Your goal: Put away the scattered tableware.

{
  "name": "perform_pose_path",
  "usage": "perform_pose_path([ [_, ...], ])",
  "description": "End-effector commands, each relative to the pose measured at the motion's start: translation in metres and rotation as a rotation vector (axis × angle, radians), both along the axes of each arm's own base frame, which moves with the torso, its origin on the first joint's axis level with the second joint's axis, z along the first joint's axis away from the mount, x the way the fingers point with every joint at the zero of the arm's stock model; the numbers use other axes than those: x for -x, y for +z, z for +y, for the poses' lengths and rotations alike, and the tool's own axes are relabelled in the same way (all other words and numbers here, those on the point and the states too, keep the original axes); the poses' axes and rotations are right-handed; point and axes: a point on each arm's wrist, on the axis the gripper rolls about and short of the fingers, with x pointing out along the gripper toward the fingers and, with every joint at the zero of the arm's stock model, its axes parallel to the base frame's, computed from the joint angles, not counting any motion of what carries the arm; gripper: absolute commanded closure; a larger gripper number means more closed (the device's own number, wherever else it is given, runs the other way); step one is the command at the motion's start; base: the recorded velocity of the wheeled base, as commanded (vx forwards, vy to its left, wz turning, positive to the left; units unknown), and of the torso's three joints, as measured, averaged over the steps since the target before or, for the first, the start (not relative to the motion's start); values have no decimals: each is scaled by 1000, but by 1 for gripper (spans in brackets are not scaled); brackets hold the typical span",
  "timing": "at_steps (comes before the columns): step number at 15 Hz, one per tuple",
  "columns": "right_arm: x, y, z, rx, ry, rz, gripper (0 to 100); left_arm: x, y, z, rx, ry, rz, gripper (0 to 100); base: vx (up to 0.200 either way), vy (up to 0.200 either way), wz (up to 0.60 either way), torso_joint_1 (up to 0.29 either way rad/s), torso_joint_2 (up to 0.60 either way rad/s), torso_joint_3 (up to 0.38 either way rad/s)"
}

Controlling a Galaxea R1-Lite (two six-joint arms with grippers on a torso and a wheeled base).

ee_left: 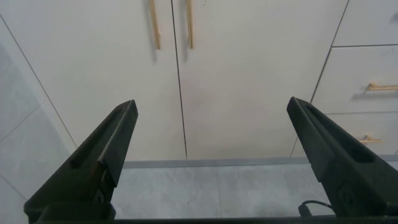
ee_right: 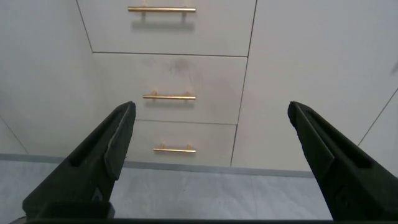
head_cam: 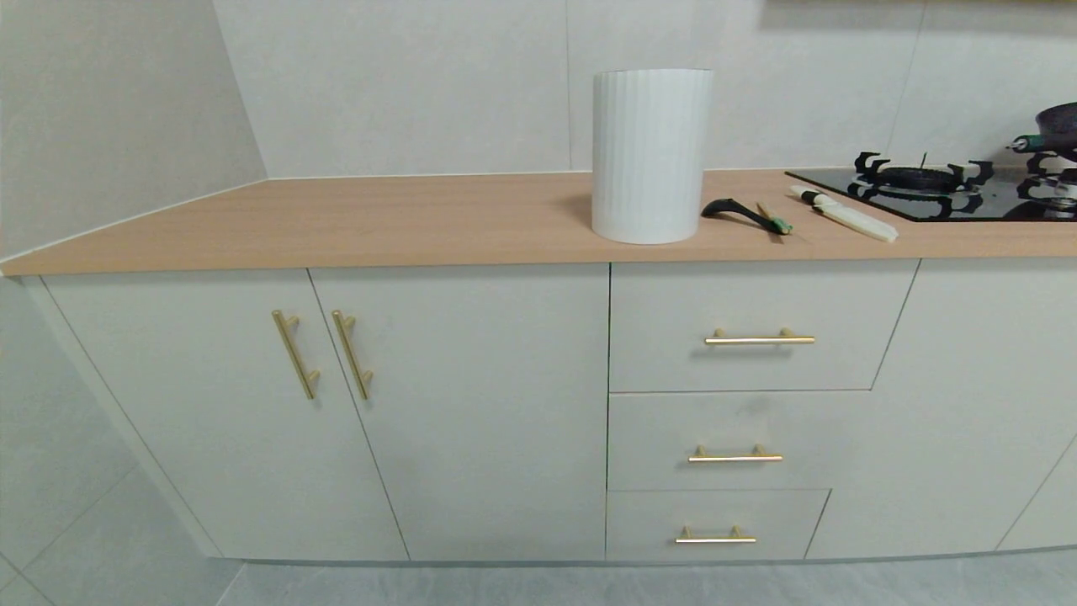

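On the wooden countertop (head_cam: 379, 215) stands a tall white ribbed holder (head_cam: 649, 156). To its right lie a black ladle with a green-tipped handle (head_cam: 747, 215), a thin wooden stick (head_cam: 766, 211) and a white utensil with a dark end (head_cam: 844, 214). My left gripper (ee_left: 211, 109) is open, held low in front of the double cabinet doors (ee_left: 180, 68). My right gripper (ee_right: 211, 111) is open too, low in front of the drawer stack (ee_right: 171, 81). Both are empty and far below the utensils.
A black gas hob (head_cam: 934, 189) with pan supports sits at the countertop's right end, a dark pot (head_cam: 1056, 126) on it. Below are double doors with gold handles (head_cam: 324, 353) and three drawers (head_cam: 740, 396). Tiled wall behind, grey floor (head_cam: 505, 585) in front.
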Motion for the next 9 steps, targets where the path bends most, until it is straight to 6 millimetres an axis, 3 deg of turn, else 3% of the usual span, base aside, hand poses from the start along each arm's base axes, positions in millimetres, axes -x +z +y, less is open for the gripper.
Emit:
perform_pose_path([
  [1,5,42,-1,-42,41,-76,0,0,0,0,1,0,0,0,0,0,0,0,0,0],
  [3,-5,54,-1,-12,86,15,0,0,0,0,1,0,0,0,0,0,0,0,0,0],
  [6,-49,80,3,9,147,245,0,0,0,0,1,0,0,0,0,0,0,0,0,0],
  [9,-105,95,19,26,253,448,0,0,0,0,1,0,0,0,0,0,0,0,0,0],
])
